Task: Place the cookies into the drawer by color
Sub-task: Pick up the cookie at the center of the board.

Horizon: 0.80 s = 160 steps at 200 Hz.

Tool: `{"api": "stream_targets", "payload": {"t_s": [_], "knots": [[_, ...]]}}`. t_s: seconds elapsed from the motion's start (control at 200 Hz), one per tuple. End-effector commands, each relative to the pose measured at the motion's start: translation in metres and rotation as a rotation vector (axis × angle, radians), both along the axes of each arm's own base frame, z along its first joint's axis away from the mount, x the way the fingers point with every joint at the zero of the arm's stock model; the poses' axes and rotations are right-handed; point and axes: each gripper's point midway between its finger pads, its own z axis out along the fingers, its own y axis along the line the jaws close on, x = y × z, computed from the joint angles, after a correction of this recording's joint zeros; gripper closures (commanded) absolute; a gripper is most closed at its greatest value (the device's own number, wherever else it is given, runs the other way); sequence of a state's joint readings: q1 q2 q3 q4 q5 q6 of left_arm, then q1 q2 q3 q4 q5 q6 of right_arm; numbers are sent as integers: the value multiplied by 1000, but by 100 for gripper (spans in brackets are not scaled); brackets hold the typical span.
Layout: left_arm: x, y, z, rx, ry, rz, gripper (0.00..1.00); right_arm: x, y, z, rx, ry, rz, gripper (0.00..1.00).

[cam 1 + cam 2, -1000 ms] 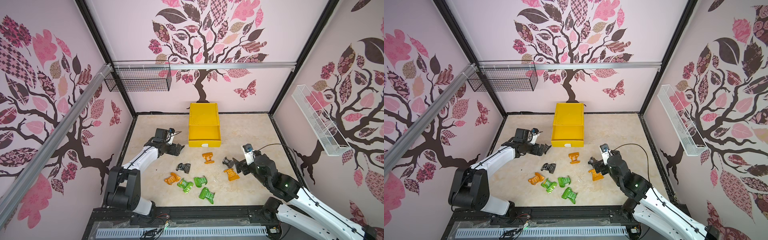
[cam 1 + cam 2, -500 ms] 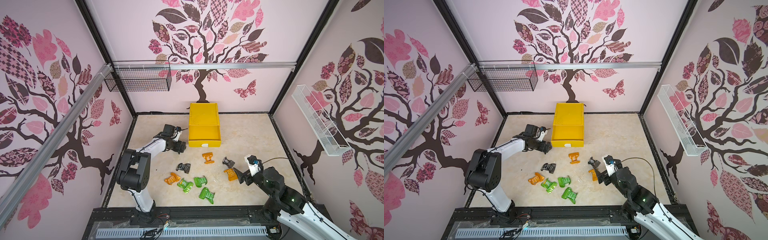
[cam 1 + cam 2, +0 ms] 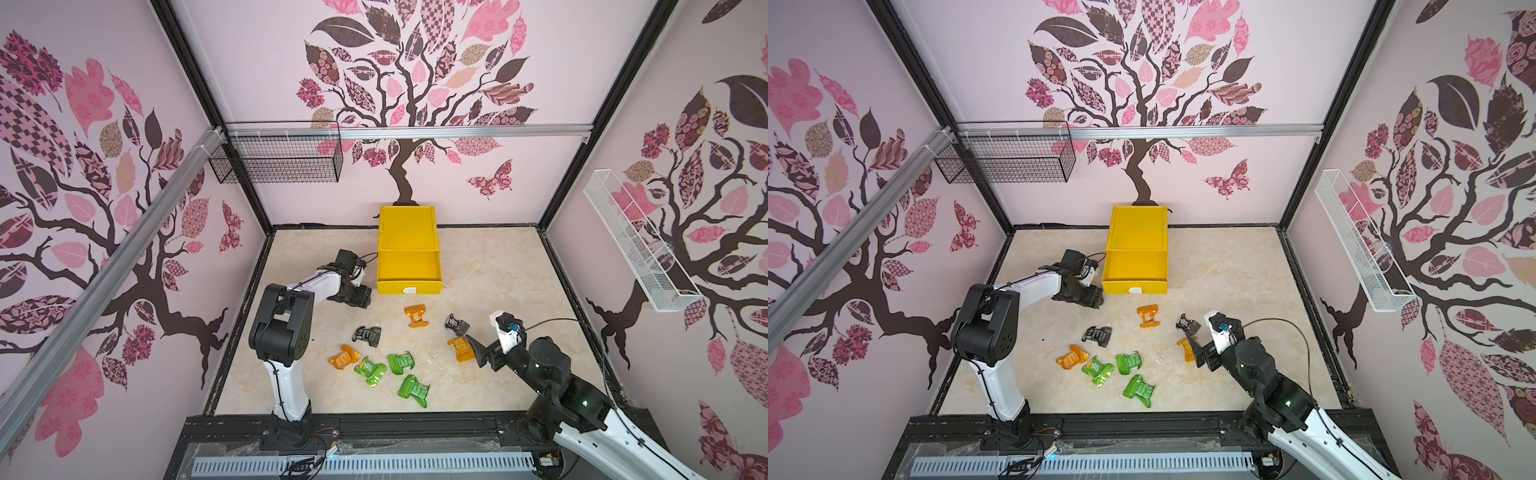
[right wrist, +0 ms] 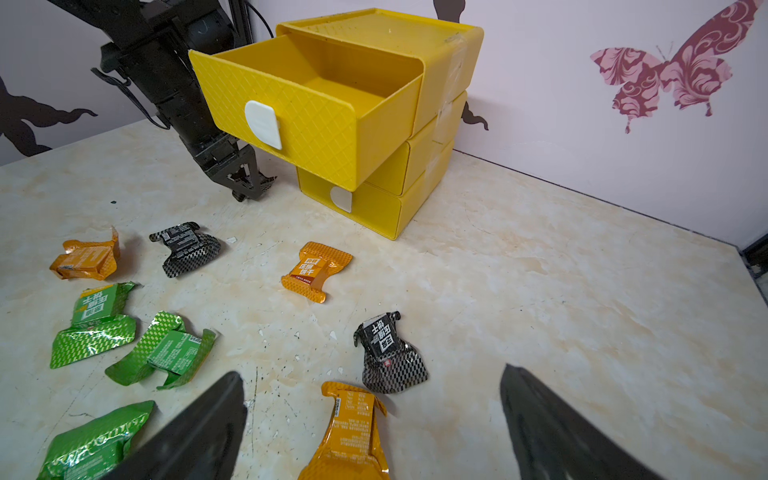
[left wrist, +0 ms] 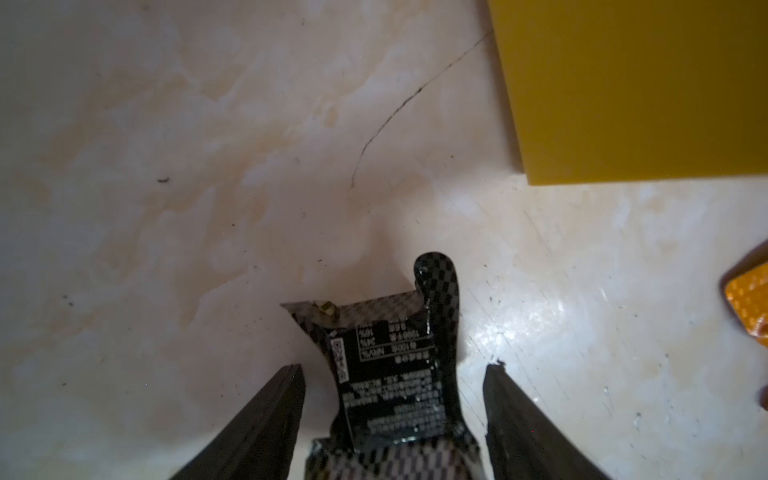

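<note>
The black cookie [image 5: 388, 395] I was after lay flat on the table [image 5: 166, 166], near the yellow chest [image 3: 407, 237] on the left arm's side but not touching it. The left gripper [image 5: 394, 367] straddled it low, fingers part-way open with a strip of bare table on either side of the wrapper, so it gripped nothing. I judged the pinch should land on the thick middle where the biscuit sat, not on the flared crimp that curled up beside one finger. Foil that slick would slide out of a grip on the crimp, and too hard a squeeze would crush the biscuit. The chest stood at the back of the table against the wall. Its top drawer [image 4: 291, 108] was pulled out and bare inside as far as the right wrist view showed, and the two below it were shut. That open drawer overhung just beside the left wrist, so I reckoned on lifting straight up, clear of its front wall, before swinging across. The right gripper [image 4: 370, 372] hovered wide open over an orange cookie [image 4: 353, 432], holding nothing, with a second black cookie [image 4: 388, 357] just beside it. I meant to keep that arm back so the two would not meet at the drawer
</note>
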State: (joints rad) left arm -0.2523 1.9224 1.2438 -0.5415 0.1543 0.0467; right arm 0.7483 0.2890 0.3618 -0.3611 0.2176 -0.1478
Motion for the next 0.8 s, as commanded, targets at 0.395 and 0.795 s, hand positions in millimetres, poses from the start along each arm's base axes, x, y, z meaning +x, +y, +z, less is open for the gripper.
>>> {"api": "stream_targets", "payload": {"t_s": [0.395, 0.795], "knots": [[-10, 15, -7, 46, 48, 53, 67, 6, -8, 14, 16, -49, -45, 1], [2, 19, 79, -11, -183, 69, 75, 10, -9, 10, -4, -46, -56, 1]]}}
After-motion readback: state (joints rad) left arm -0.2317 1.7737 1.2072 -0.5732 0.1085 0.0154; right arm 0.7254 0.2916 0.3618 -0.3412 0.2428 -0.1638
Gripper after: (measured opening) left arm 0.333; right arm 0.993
